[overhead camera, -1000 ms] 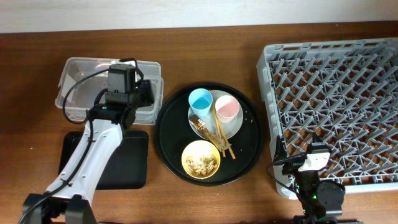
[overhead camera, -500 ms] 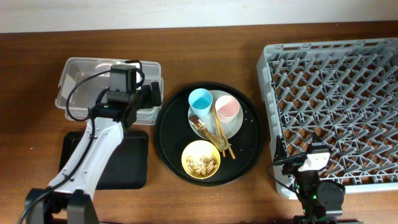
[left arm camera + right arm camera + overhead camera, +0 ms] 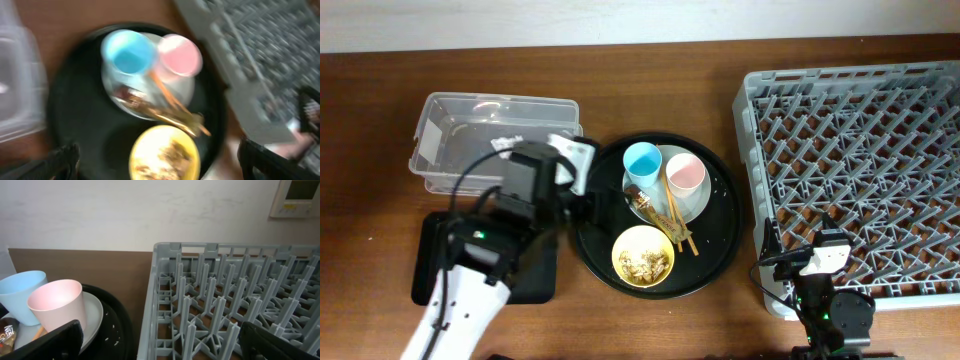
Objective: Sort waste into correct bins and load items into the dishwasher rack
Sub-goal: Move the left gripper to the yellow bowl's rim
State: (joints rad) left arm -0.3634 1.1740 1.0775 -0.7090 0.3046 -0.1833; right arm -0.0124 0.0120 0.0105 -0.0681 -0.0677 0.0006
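My left gripper (image 3: 578, 200) is open and empty over the left part of the round black tray; in the blurred left wrist view (image 3: 165, 165) its fingers straddle the yellow bowl (image 3: 145, 150). The bowl (image 3: 643, 256) holds beige scraps (image 3: 642, 264). The pale plate (image 3: 698, 200) carries the blue cup (image 3: 642, 160), pink cup (image 3: 685, 174), chopsticks (image 3: 675, 220) and shiny wrapper (image 3: 645, 203). A white tissue (image 3: 575, 155) lies near the middle of the clear tub (image 3: 450, 150). My right gripper (image 3: 160, 347) is open at the front-left corner of the grey rack (image 3: 860, 170).
The large round black tray (image 3: 720, 240) holds the plate and bowl between tub and rack. The shallow black tray (image 3: 535, 265) lies at the front left, partly under my left arm. The right wrist view shows both cups (image 3: 55, 305) left of the rack wall (image 3: 165, 295).
My left arm has moved from over the clear tub forward and right, to the round tray's left side. The white tissue now shows near the tub's middle. The right arm is still.
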